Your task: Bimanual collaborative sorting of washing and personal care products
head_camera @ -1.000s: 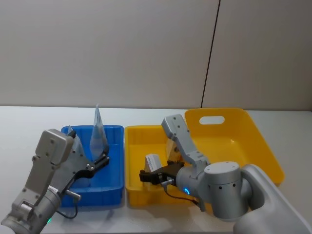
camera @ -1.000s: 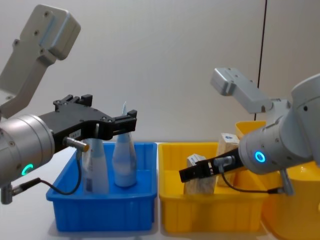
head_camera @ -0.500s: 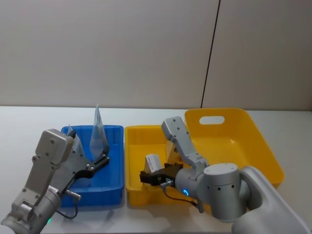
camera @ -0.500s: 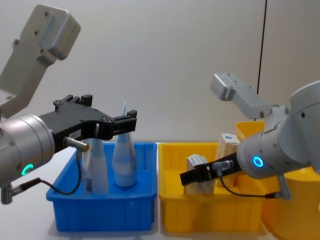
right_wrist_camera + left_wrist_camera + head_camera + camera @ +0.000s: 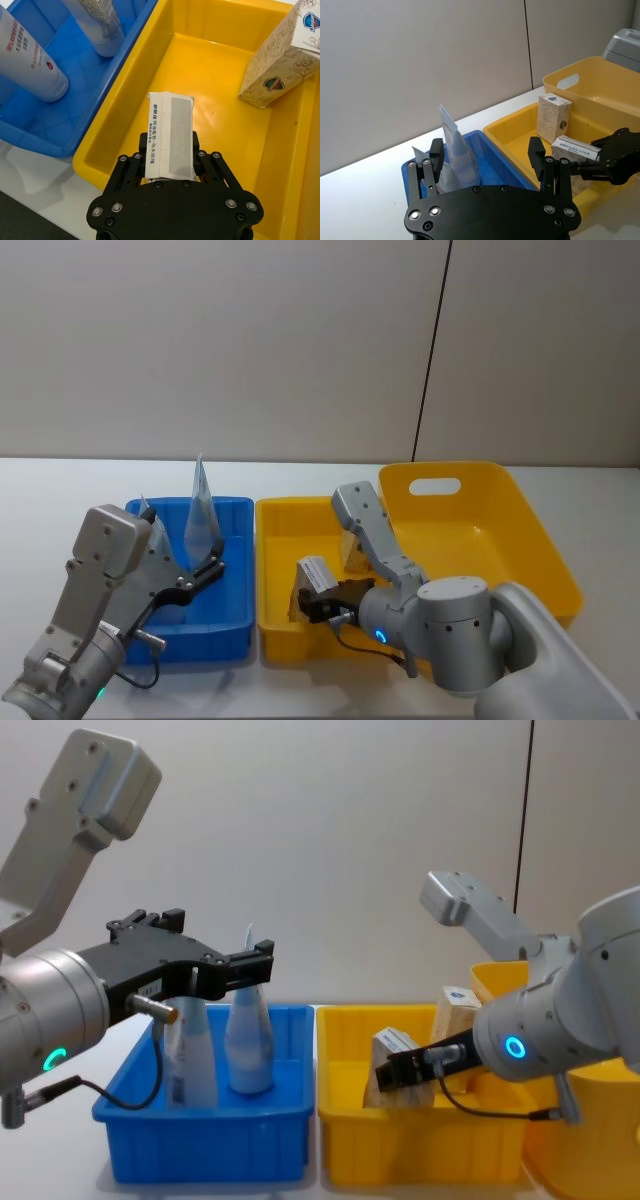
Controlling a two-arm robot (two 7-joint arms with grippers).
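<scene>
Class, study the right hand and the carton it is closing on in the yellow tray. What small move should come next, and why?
Probably close the right hand a little more on the carton on the bare floor of the yellow tray: it appears to rest tilted on that floor, clear of the upright carton.

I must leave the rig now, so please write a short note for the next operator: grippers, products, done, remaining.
Left gripper: open, over the blue tray beside the tubes.
Right gripper: closing on carton, low in the yellow tray.
Done: red-marked tube and other tube stand in the blue tray; second carton stands in the yellow tray.
Left: finish gripping the carton at the right gripper, then move it.
</scene>
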